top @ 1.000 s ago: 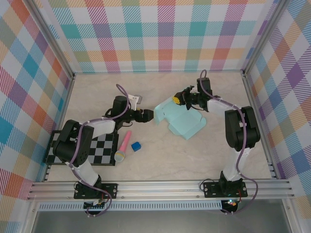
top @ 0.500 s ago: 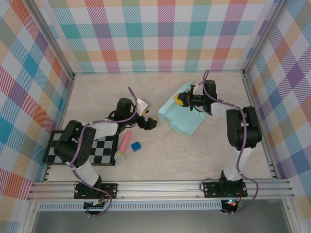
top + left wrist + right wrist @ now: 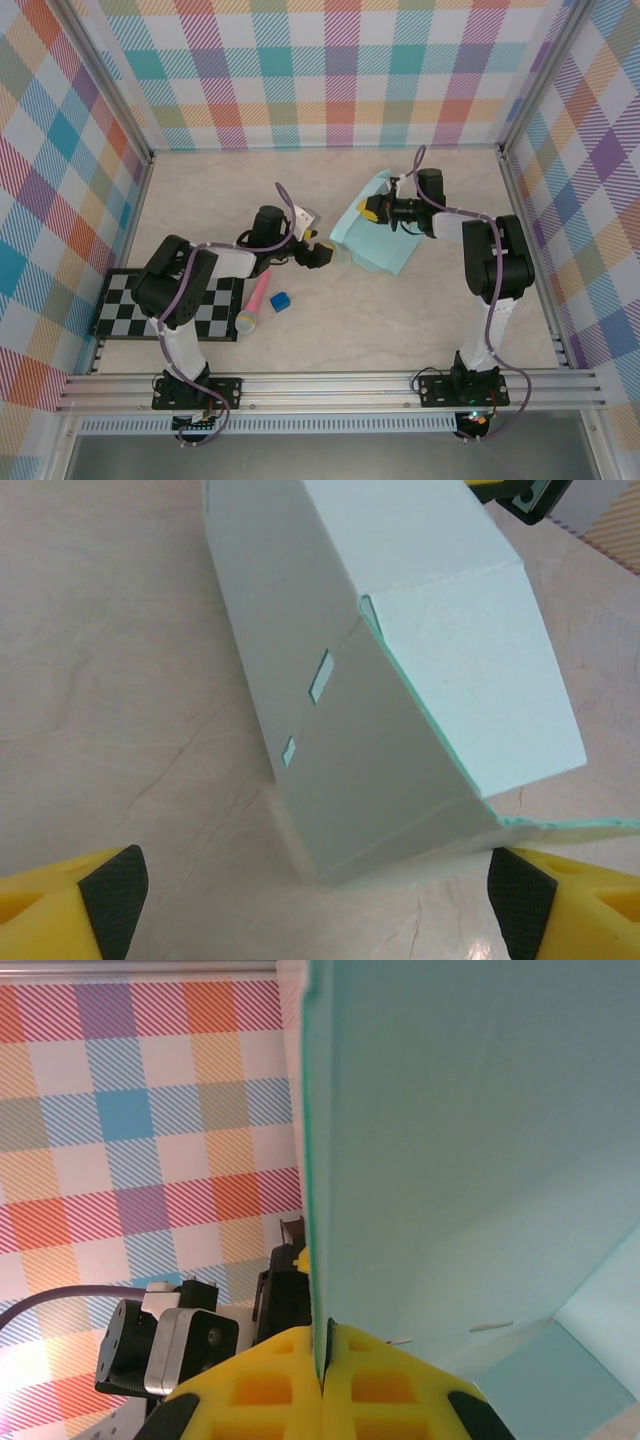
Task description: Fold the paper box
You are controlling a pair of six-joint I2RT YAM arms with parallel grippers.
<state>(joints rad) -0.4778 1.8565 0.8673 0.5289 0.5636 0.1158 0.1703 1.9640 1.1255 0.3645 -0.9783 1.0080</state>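
Marble-look table [image 3: 400, 330]: pale beige and veined, closed in by plaid walls [image 3: 300, 80] of many colours.
Paper box [image 3: 380, 248]: pale mint-blue card, partly folded. It sits on the table right of centre and toward the back, between the two grippers. From the left wrist [image 3: 400, 700], a long shaded panel with two small slots faces the camera. A lighter panel folds over to its right, and the lower corner rests on the table.
Checkerboard [image 3: 125, 305]: black and white, flat at the near left, partly hidden by the left arm and well apart from the box.
Right gripper [image 3: 372, 210]: at the box's far left edge, jaws pressed together on a raised card panel. In its own wrist view [image 3: 322, 1345] the thin card edge runs straight down between the yellow fingers [image 3: 260, 1380].
Left gripper [image 3: 322, 256]: low over the table just left of the box, jaws spread wide and holding nothing. From its wrist [image 3: 315, 895] the dark pads [image 3: 112, 890] stand either side of the box's near corner, clear of the card.
Microphone [image 3: 254, 303]: pink with a pale head, lying on the table at the checkerboard's right edge.
Cube [image 3: 280, 301]: tiny and dark blue, just right of the microphone.
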